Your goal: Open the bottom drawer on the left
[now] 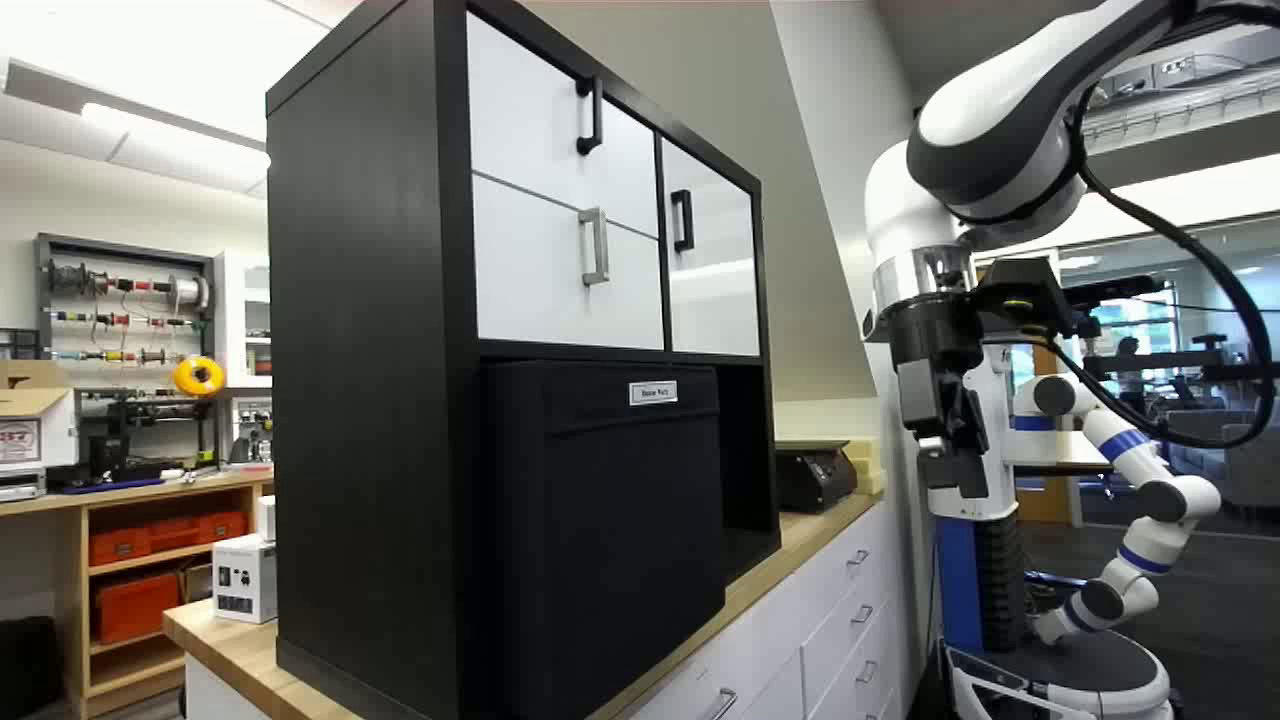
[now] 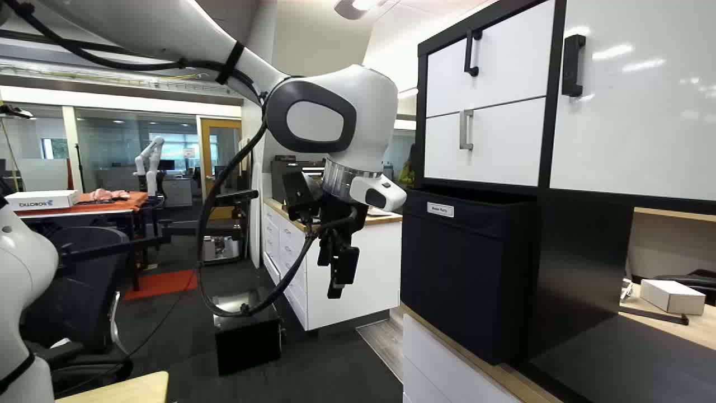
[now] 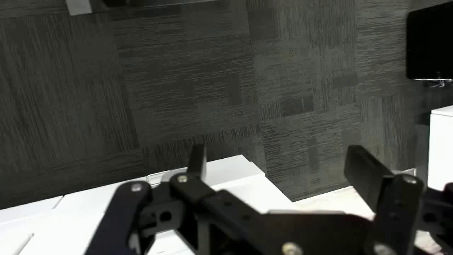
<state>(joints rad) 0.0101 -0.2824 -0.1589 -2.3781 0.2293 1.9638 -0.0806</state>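
The black cabinet (image 1: 360, 330) holds two stacked white drawers on its left side. The bottom drawer (image 1: 535, 290) is the lower one, with a silver-grey vertical bar handle (image 1: 597, 247). It shows shut in both exterior views (image 2: 506, 148). The top drawer (image 1: 525, 110) above it has a black handle and is also shut. My gripper (image 1: 955, 455) hangs pointing down, apart from the cabinet; it also shows in an exterior view (image 2: 340, 274). In the wrist view the gripper (image 3: 277, 156) has its fingers wide apart with nothing between them. The cabinet drawers are out of the wrist view.
A wider white front (image 2: 632, 106) with a black handle is right of the drawers. A black fabric bin (image 1: 630, 520) sits below them, protruding forward. The cabinet stands on a wooden counter (image 1: 800, 530) over white drawers. A black box (image 2: 249, 347) is on the floor.
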